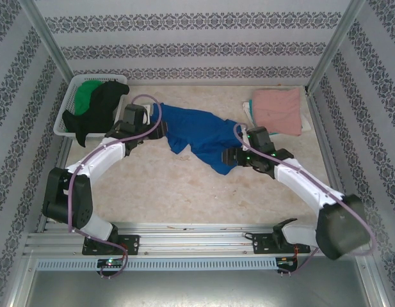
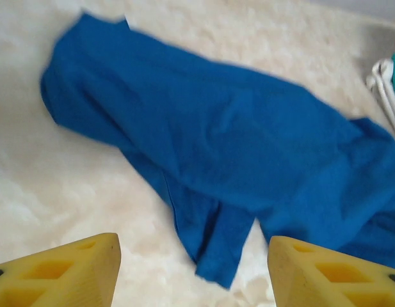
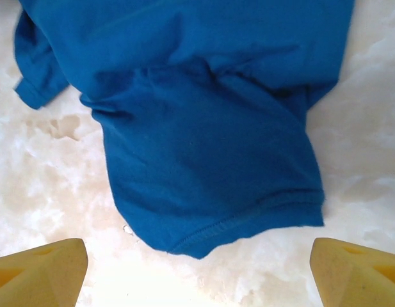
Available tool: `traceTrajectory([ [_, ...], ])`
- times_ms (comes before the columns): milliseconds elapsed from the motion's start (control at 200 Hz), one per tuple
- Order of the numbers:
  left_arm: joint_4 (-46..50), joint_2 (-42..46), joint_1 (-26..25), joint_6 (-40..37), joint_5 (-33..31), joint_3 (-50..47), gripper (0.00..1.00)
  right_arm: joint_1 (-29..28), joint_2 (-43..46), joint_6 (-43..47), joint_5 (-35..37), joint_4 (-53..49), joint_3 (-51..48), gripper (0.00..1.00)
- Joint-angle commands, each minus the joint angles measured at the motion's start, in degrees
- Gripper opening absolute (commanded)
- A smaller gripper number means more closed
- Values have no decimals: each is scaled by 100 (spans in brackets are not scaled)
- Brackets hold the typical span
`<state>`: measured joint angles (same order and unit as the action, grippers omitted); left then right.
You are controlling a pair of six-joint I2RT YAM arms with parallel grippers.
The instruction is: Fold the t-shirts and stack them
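Blue shirt (image 1: pixel 197 131) crumpled on counter (image 1: pixel 184 192). Your left gripper (image 2: pixel 194 272) gapes empty beside its left end; right gripper (image 3: pixel 197 272) spread apart at its right.

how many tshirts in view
6: a blue t-shirt crumpled mid-table, a pink, a teal and a white t-shirt folded far right, a black t-shirt and a green t-shirt in the basket. More may hide under the pink one.

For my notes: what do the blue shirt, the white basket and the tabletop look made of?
Blue shirt: soft matte knit cloth, probably cotton jersey; it rumples and shows a stitched hem. White basket: apparently plastic, with thin moulded slats. Tabletop: hard, smooth, cream marbled pattern; stone or laminate, unclear.
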<state>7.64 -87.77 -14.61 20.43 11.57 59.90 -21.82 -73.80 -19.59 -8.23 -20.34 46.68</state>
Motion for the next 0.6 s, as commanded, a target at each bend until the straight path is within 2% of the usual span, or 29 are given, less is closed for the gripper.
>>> traceTrajectory([
  [0,-657,-31,-192,215,448,-280,63,-119,-448,6,392,93,307,90],
  [135,-715,-787,-455,207,788,-168,57,-318,-982,17,620,-11,506,90],
  [225,-1039,-1238,-476,304,959,-182,55,-457,-1290,-47,754,-58,544,90],
  [375,-905,-1872,-510,248,1151,144,54,-599,-1599,-246,918,-6,474,89],
  [505,-819,-2184,-525,182,1177,322,52,-615,-1770,-337,1078,-37,516,80],
  [595,-702,-2247,-530,118,1131,423,40,-621,-1858,-334,1198,-146,618,71],
])
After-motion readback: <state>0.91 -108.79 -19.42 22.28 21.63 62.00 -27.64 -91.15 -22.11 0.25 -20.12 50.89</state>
